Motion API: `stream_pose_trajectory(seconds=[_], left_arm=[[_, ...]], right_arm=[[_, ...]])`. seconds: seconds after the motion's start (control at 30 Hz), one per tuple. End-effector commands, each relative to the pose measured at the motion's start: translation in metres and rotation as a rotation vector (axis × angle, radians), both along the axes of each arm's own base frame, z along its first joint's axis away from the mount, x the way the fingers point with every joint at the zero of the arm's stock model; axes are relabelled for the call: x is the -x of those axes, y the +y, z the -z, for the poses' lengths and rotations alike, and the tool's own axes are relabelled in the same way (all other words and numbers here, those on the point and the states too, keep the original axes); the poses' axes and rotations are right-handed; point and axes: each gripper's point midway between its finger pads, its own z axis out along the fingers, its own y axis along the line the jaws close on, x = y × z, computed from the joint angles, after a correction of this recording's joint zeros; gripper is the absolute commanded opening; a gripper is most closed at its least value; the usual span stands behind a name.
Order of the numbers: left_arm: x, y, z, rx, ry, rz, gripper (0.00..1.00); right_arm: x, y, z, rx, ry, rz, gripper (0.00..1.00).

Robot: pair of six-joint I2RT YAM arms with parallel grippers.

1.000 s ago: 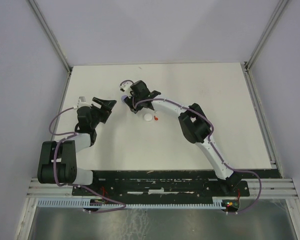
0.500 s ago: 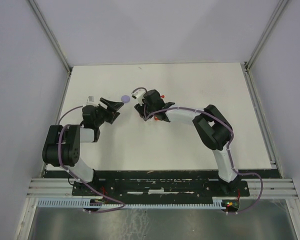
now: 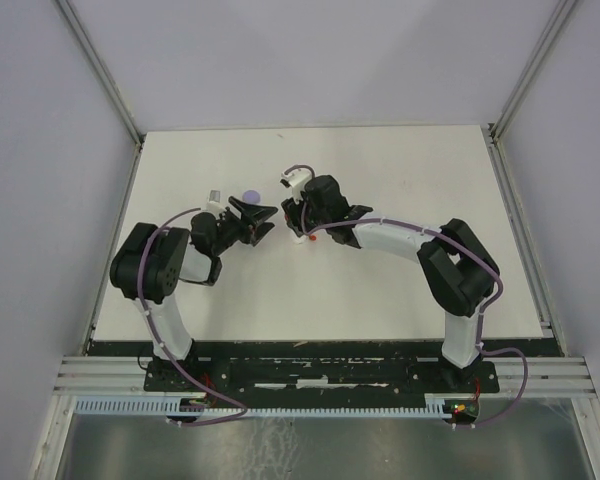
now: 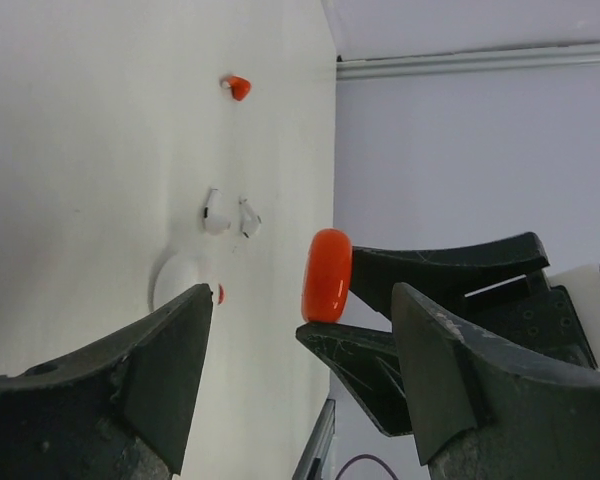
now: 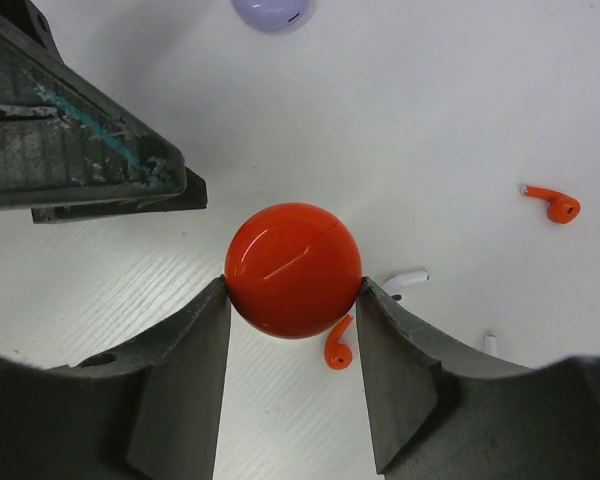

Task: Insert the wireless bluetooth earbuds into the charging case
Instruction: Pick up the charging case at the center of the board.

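The right tool [image 5: 293, 285] is clamped on a glossy red round plastic charging case [image 5: 293, 262]. One finger presses each side of the case's rim, and the case is held above the white bench [image 3: 430, 170]. The left tool [image 3: 264, 221] stands spread wide with nothing between its fingers [image 4: 160, 370]. In its wrist view the red case shows edge-on beyond the gap, centre-right of the frame, touching neither finger. In the top view the two tools meet tip to tip at the upper middle of the bench, close but apart.

In the right wrist view a small red plastic earbud [image 5: 335, 345] lies on the bench just below the case in the frame, between the two fingers. A second red earbud [image 5: 552, 203] lies well apart at right-centre. A small white plastic earbud [image 5: 408, 278] shows just right of the case, partly hidden by the finger. The left wrist view shows two white earbuds side by side at centre-left, and one red earbud near the bench's far edge at the top.

A flat lavender round disc [image 3: 249, 196] lies just above the left tool in the top view. A white round disc [image 4: 180, 280] sits left of centre in the left wrist view, partly behind a finger.

Grey walls close the bench at left, top and right. Both tools stand well in from every edge, and wide white surface spreads over the right half and the near side.
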Motion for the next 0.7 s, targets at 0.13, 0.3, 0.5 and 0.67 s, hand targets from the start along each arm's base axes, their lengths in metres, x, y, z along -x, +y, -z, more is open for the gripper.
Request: stream_pose_trajectory(seconds=[0.13,0.3,0.5,0.67], left_arm=[[-0.006,-0.021,-0.048,0.114,-0.168,0.033,0.75],[-0.006,-0.032,-0.048,0.12,-0.175,0.059,0.72],[-0.005,-0.038,-0.047,0.122,-0.178,0.074,0.67],[-0.005,-0.04,-0.047,0.122,-0.179,0.079,0.6]], right_arm=[[-0.001,0.003,-0.033,-0.091,-0.009,0.01,0.43],[0.0,0.004,-0.036,-0.105,-0.001,0.0,0.43],[0.001,0.006,-0.039,-0.115,0.003,-0.007,0.43],[0.0,0.008,-0.042,-0.116,0.0,-0.009,0.43]])
